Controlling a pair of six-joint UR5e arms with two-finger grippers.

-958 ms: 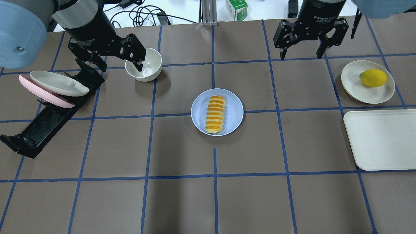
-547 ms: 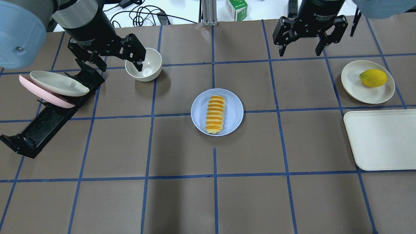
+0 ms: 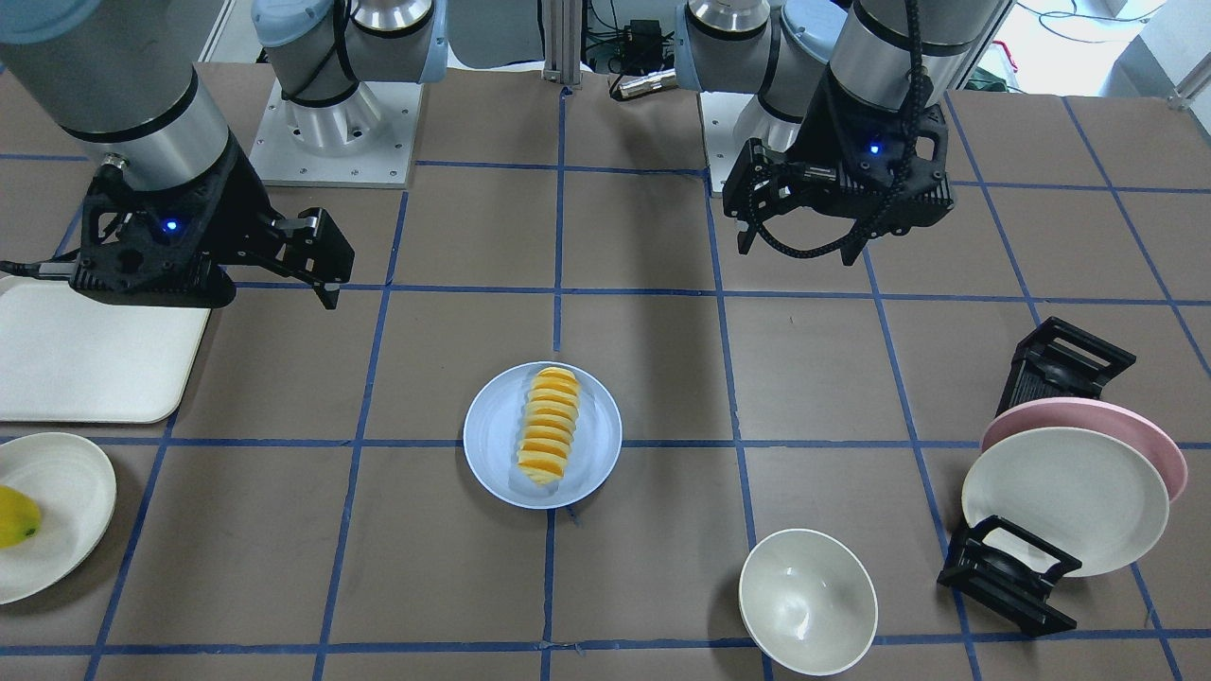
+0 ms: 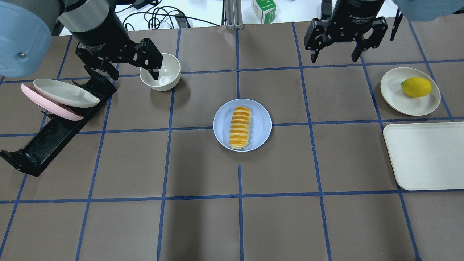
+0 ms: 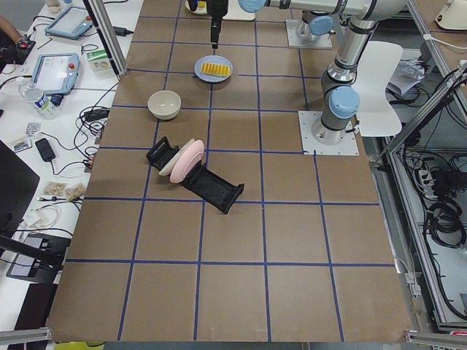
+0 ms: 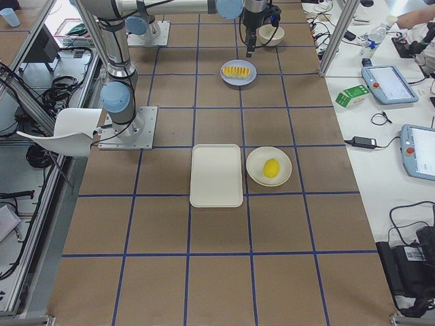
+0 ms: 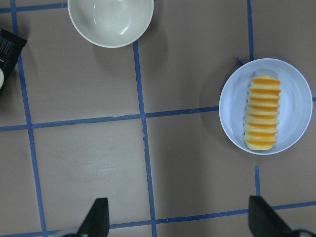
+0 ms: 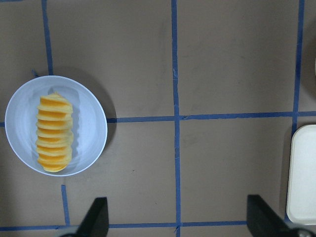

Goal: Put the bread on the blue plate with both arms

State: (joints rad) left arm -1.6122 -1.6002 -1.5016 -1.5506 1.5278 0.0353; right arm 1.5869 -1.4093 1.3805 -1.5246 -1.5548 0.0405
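Your left gripper (image 4: 135, 75) hangs pointing straight down with its jaws spread wide, holding nothing — your right gripper (image 4: 335, 62) does the same. Both sit raised, well apart.

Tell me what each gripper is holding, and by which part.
Nothing. The left gripper and right gripper are open and empty; the bread lies on the blue plate.

We see the bread (image 4: 240, 127), a short loaf of orange-yellow ridged slices with pale edges, lying flat across the middle of the blue plate (image 4: 261, 123). The plate, round, shallow and pale lavender-blue, sits level near the centre of the brown table (image 4: 203, 224).
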